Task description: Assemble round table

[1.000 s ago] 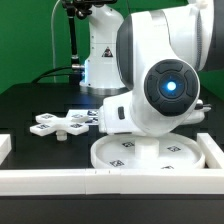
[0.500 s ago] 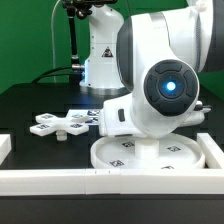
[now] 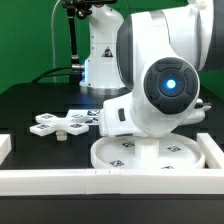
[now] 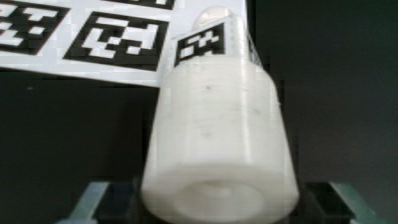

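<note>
Round table, unassembled, three white tagged parts. Leg (image 4: 222, 110): short cylinder, clamped at its near end between the two fingers of the gripper (image 4: 214, 200), its far tagged end reaching over the marker board (image 4: 63, 55) (whether it is lifted or resting cannot be told). Round top (image 3: 150, 167): flat on the black table (image 3: 30, 100), just behind the front border bar (image 3: 50, 180). Cross-shaped foot (image 3: 62, 123): toward the exterior view's left, apart from the top.
</note>
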Controlling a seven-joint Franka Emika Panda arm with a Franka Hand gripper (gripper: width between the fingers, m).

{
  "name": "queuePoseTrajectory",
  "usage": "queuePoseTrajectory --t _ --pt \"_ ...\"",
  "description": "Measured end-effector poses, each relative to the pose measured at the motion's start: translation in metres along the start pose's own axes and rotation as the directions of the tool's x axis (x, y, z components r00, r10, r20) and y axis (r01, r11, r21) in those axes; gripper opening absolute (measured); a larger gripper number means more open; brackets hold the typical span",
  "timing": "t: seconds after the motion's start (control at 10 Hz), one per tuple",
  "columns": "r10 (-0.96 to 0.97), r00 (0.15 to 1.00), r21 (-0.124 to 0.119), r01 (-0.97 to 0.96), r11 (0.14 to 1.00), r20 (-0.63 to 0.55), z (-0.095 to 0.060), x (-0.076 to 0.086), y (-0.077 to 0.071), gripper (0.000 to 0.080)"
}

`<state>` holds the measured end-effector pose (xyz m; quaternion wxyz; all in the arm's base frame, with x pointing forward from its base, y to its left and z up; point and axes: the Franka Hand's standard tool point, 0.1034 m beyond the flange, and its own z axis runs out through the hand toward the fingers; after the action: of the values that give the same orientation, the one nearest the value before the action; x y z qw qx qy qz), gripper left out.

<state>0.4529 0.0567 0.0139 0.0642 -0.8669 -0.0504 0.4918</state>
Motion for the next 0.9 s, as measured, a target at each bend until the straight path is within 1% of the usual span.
queuePoseTrajectory --t 0.2,0.3,0.4,0.5,0.6,0.7,0.8,0.9 --pt "-0.122 0.992 0.002 0.122 0.993 0.016 -0.021 -0.013 -0.006 0.0399" --pt "-0.120 0.993 0.013 0.121 0.993 -0.005 -0.031 -0.017 -0.011 0.0400" --pt "-0.134 0.991 0.005 0.134 0.991 -0.018 -0.044 -0.027 -0.014 0.0400" --pt "-0.147 0.988 -0.009 0.146 0.989 -0.055 -0.056 -0.034 -0.020 0.0400" --pt "-0.143 0.985 -0.016 0.142 0.990 -0.094 -0.054 -0.028 -0.019 0.0400" --pt "-0.141 0.986 -0.014 0.141 0.990 -0.087 -0.050 -0.027 -0.018 0.0400" --pt "-0.141 0.982 -0.021 0.140 0.990 -0.127 -0.055 -0.022 -0.017 0.0400" --pt "-0.137 0.962 -0.038 0.132 0.991 -0.237 -0.064 -0.016 -0.016 0.0400"
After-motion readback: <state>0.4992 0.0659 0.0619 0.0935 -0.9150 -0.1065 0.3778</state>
